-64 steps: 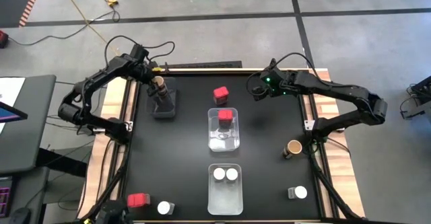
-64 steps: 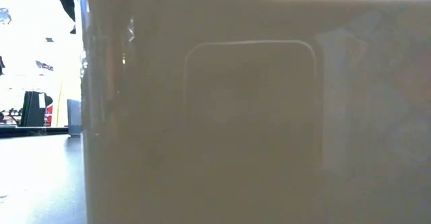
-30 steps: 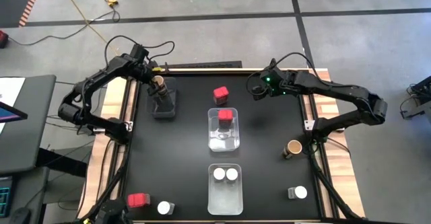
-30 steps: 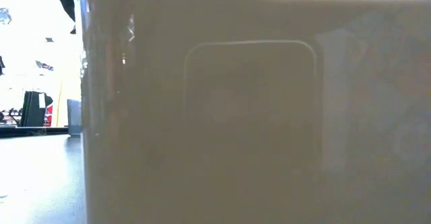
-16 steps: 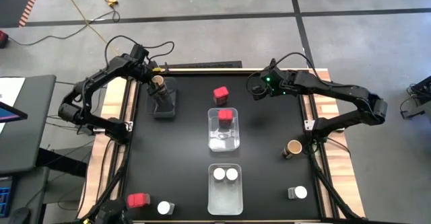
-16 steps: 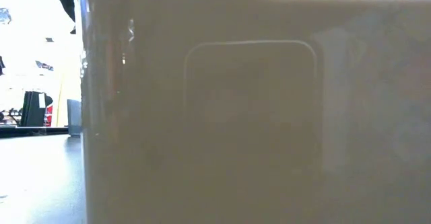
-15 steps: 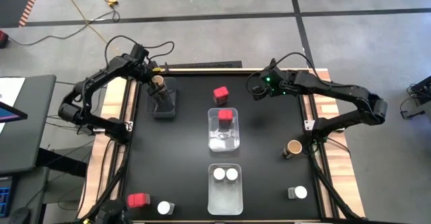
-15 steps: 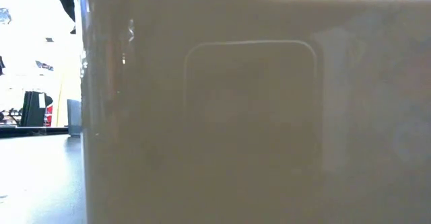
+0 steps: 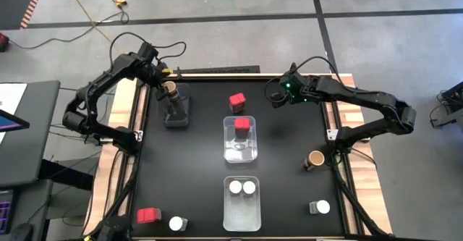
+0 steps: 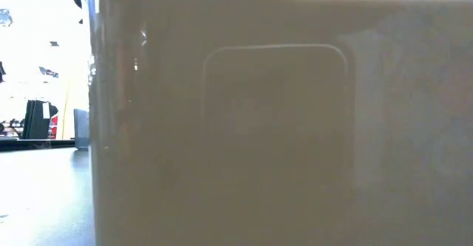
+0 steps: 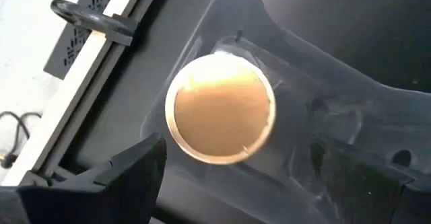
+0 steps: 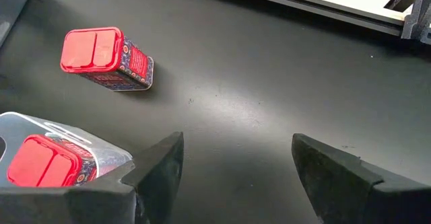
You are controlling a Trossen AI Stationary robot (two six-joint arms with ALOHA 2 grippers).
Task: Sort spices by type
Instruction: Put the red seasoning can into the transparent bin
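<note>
My left gripper (image 9: 160, 78) hangs open above the far-left part of the table. In the left wrist view its fingers stand on either side of a brown-topped jar (image 11: 221, 108) without touching it. That jar (image 9: 170, 90) stands upright in the dark grey tray (image 9: 177, 114). My right gripper (image 9: 277, 98) hovers open over the far right; its wrist view shows a red box (image 12: 104, 57) lying on the table and another red box (image 12: 47, 160) in a clear tub. Two white-lidded jars (image 9: 242, 187) stand in the near tub.
Loose on the table are a brown-topped jar standing upright, a white-lidded jar (image 9: 319, 208), a red box (image 9: 148, 215) and a white-lidded jar (image 9: 176, 223). The near tub's wall (image 10: 281, 128) fills the low view. A brown-topped jar and a white-lidded jar stand between the tubs and the right edge.
My left arm has risen a little above the brown-topped jar, which stays upright in the tray.
</note>
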